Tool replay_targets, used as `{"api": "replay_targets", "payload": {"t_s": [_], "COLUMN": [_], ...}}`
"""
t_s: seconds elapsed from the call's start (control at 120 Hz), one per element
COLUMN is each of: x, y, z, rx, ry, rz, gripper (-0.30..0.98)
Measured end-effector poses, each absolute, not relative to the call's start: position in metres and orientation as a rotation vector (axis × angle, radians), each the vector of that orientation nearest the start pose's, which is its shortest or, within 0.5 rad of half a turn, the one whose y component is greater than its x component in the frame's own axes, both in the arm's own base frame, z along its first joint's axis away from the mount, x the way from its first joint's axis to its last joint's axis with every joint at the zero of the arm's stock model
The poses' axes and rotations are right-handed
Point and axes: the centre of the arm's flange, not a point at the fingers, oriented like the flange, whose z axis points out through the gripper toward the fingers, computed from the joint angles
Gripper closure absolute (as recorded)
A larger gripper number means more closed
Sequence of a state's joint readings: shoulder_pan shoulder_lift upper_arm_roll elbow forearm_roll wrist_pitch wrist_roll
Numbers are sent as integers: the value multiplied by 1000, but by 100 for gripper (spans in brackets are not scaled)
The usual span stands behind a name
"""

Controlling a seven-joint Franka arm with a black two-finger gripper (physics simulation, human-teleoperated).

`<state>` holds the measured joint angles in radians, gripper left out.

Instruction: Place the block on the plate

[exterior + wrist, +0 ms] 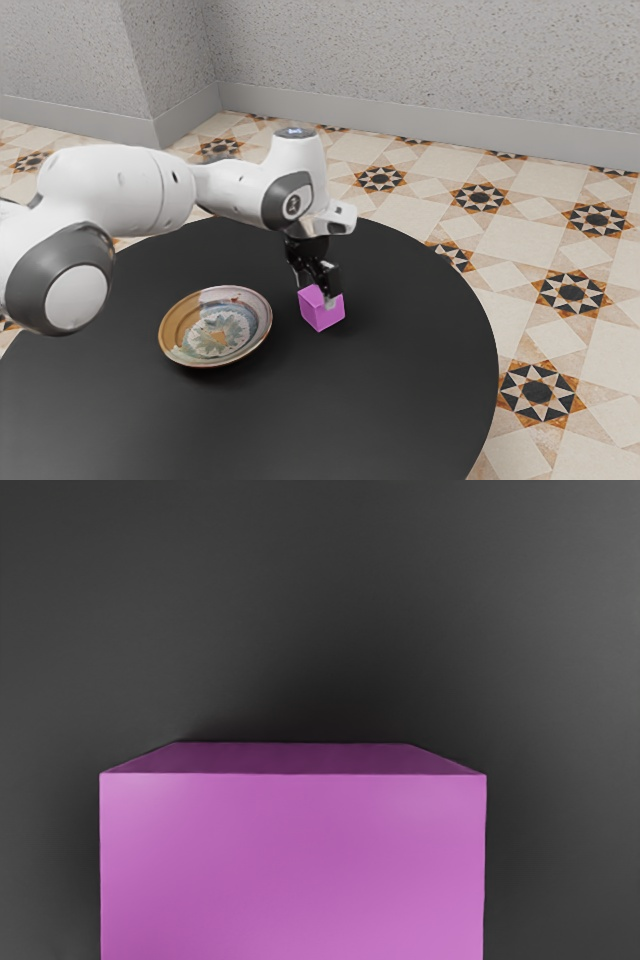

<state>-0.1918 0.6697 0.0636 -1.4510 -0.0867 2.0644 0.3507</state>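
The black gripper (pixel 318 294) is down at the pink-purple block (pixel 321 315) in the exterior view, shut on it. One fingertip lies against the face toward the exterior view's right; the other is partly hidden behind the block. In the wrist view the block (pixel 293 865) is large and squared to my hand. Whether its underside touches the table I cannot tell. The plate (pixel 215 327), round with a brown and cream rim and a patterned centre, lies apart from the block, toward the exterior view's left.
The round black table (pixel 400 400) holds both things. Its curved edge runs past the block on the exterior view's right, with patterned floor tiles beyond. My arm reaches in above the table's far side, behind the plate.
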Motion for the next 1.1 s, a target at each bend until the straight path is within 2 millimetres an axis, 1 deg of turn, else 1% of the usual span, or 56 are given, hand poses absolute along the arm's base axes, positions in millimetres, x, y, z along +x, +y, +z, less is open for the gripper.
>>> {"api": "replay_targets", "payload": {"t_s": [0.15,0.3,0.367,0.458,0.633,0.8,0.9,1.033,1.1], "x": [709,709,709,709,709,710,711,712,713], "y": [-103,-103,-103,-103,-102,-102,-97,-96,-96], "z": [277,271,263,258,253,254,254,257,266], "rx": [-3098,-3097,-3099,-3100,-3101,-3098,-3096,-3094,-3091], "ry": [706,704,701,699,694,696,689,688,688], "rz": [63,58,70,77,83,70,65,56,36], "gripper": [0,0,0,0,1,14,22,27,29]}}
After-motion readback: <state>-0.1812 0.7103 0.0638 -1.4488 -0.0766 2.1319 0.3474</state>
